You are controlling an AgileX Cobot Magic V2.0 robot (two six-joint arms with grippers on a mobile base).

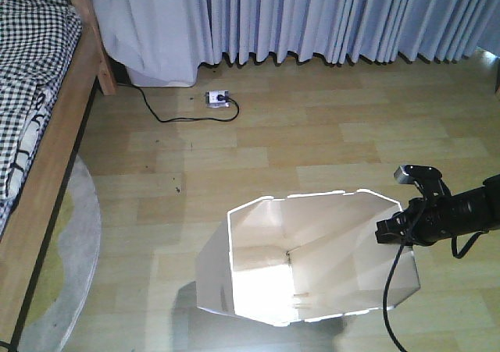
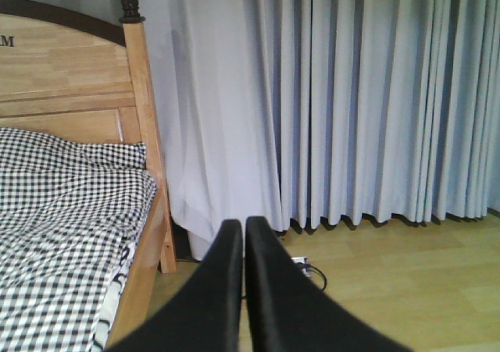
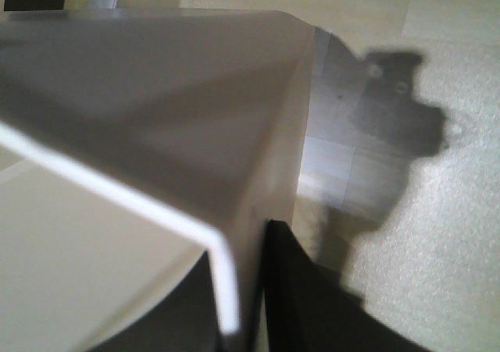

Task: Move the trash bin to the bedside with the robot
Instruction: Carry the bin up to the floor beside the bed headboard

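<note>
A: Location of the trash bin (image 1: pixel 258 266)?
B: Lower centre of the exterior view, over light wood floor (image 1: pixel 297 141), mouth turned toward the camera, rectangular bottom visible inside. Well apart from the bed (image 1: pixel 55 149) along the left edge, beyond bare boards and a pale rug (image 1: pixel 74 235). Cannot tell whether resting on the floor or raised.
A: Right gripper (image 1: pixel 397 229)?
B: Black, extended from the right edge with a trailing cable (image 1: pixel 389 289), clamped on the bin's right rim. In the right wrist view, thin white wall gripped at the rim, 1 black finger (image 3: pixel 301 297) flat against its outer face, dark shape on the inner side too blurred to name.
A: Left gripper (image 2: pixel 242 229)?
B: Closed, 2 tips pressed together, holding nothing; aimed at grey curtains (image 2: pixel 351 94), with wooden headboard (image 2: pixel 62 63) and black-and-white checked bedding (image 2: pixel 62 211) at left.
A: Other floor items?
B: 1 white power strip (image 1: pixel 218 97) with black cord (image 1: pixel 164 118), near the curtain hem, well apart from the bin
</note>
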